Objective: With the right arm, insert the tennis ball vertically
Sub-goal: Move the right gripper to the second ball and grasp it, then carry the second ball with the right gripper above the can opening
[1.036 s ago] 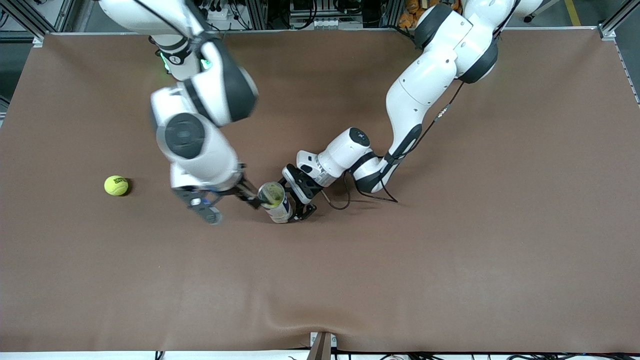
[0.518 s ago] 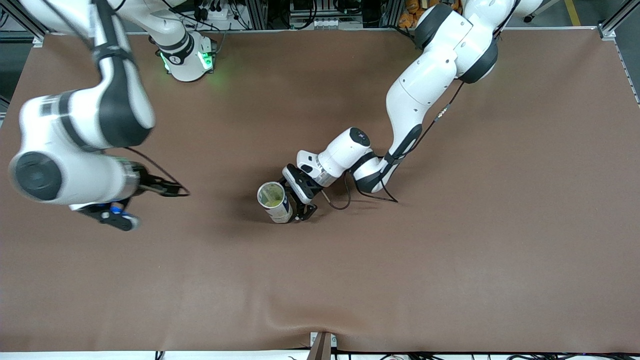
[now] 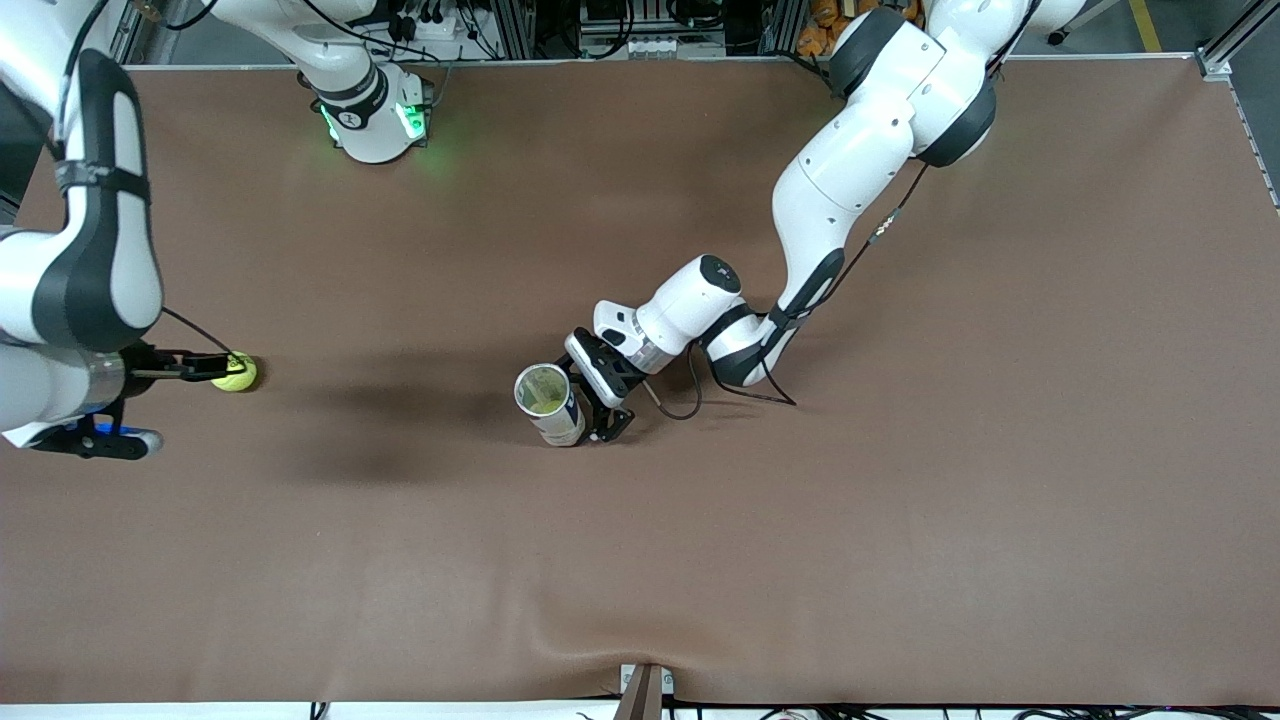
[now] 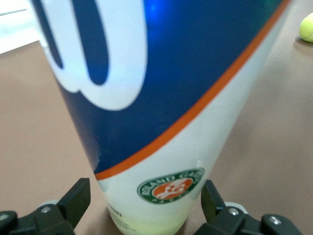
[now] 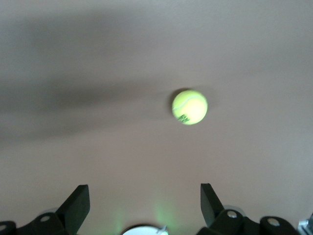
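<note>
A yellow tennis ball (image 3: 235, 372) (image 5: 190, 106) lies on the brown table near the right arm's end. My right gripper (image 3: 178, 402) (image 5: 145, 196) hangs open over the table beside it, with the ball ahead of the fingers and nothing between them. A blue and white ball can (image 3: 548, 403) (image 4: 156, 98) stands upright mid-table, a yellow-green tint in its open mouth. My left gripper (image 3: 587, 398) (image 4: 145, 196) is low at the table, open, one finger on each side of the can's base with gaps showing. The loose tennis ball (image 4: 307, 27) also shows small in the left wrist view.
The right arm's base (image 3: 375, 120) glows green at the table's edge farthest from the front camera. A black cable (image 3: 690, 400) from the left wrist loops onto the mat beside the can. Brown mat (image 3: 800, 550) stretches wide around both.
My right arm has swung away from the can toward its own end of the table and now hangs by the loose ball. The left arm has stayed at the can.
</note>
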